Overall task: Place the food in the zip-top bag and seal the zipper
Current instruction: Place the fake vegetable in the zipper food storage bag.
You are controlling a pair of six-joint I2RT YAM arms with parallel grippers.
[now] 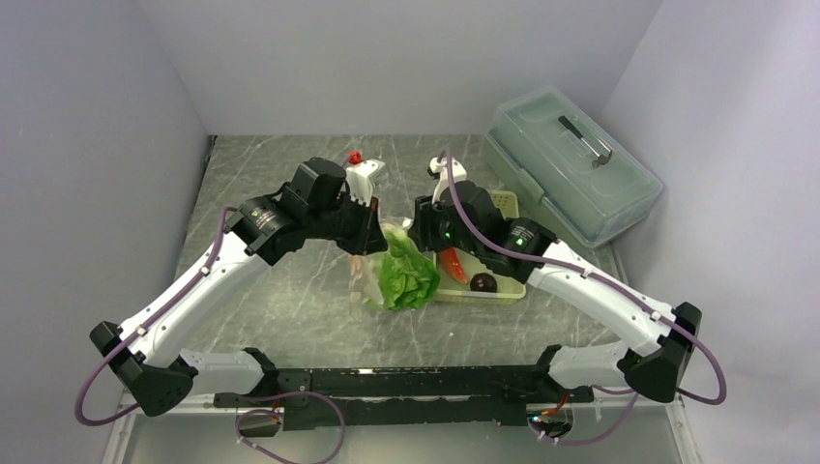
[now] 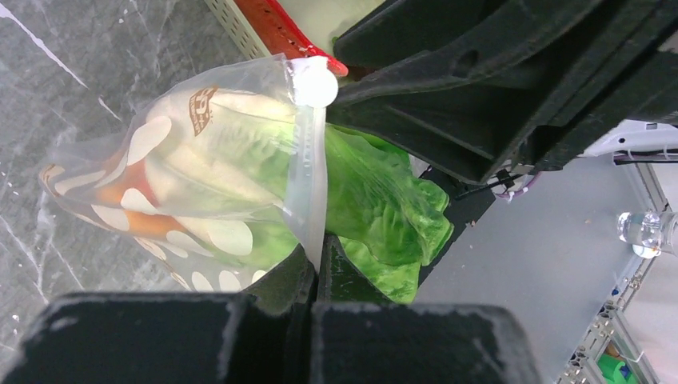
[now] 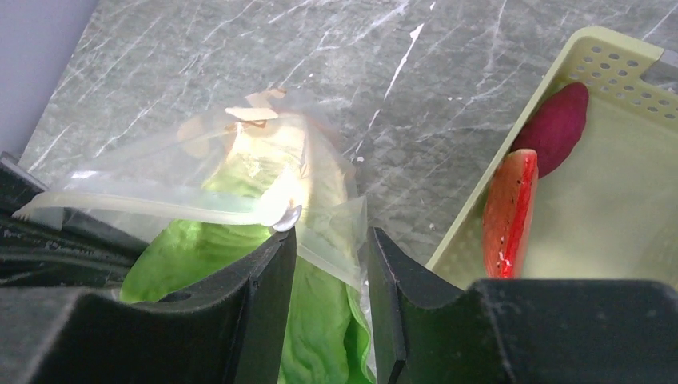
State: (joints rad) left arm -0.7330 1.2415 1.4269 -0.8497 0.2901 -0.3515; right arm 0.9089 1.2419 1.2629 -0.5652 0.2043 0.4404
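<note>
Left claw (image 2: 313, 280) is clamped tight on the mouth edge of the bag (image 2: 200, 160), and the zipper strip (image 2: 308, 184) runs right down between its fingers. Right claw (image 3: 332, 256) is only partly open. Its jaws sit either side of the other corner of the bag mouth, with a fold of film and some lettuce (image 3: 240, 256) in the gap, and I don't see it actually pinching anything. The bag is between the two claws, just left of the basket (image 3: 608, 232). I can't tell if it's resting on the table (image 3: 240, 64) or hanging. The lettuce is only half in, with a big leafy chunk poking out past the zipper, and there's something orange (image 2: 128, 200) deeper inside. The long red piece (image 3: 509, 212) and the maroon one (image 3: 556, 128) are in the basket, so I'd say we're not far along. My worry is the right claw closing on leaf as well as film. Then the zipper gets lettuce jammed across it and won't seal. A tug could also yank the edge out of the left claw's thin pinch and dump everything.
</note>
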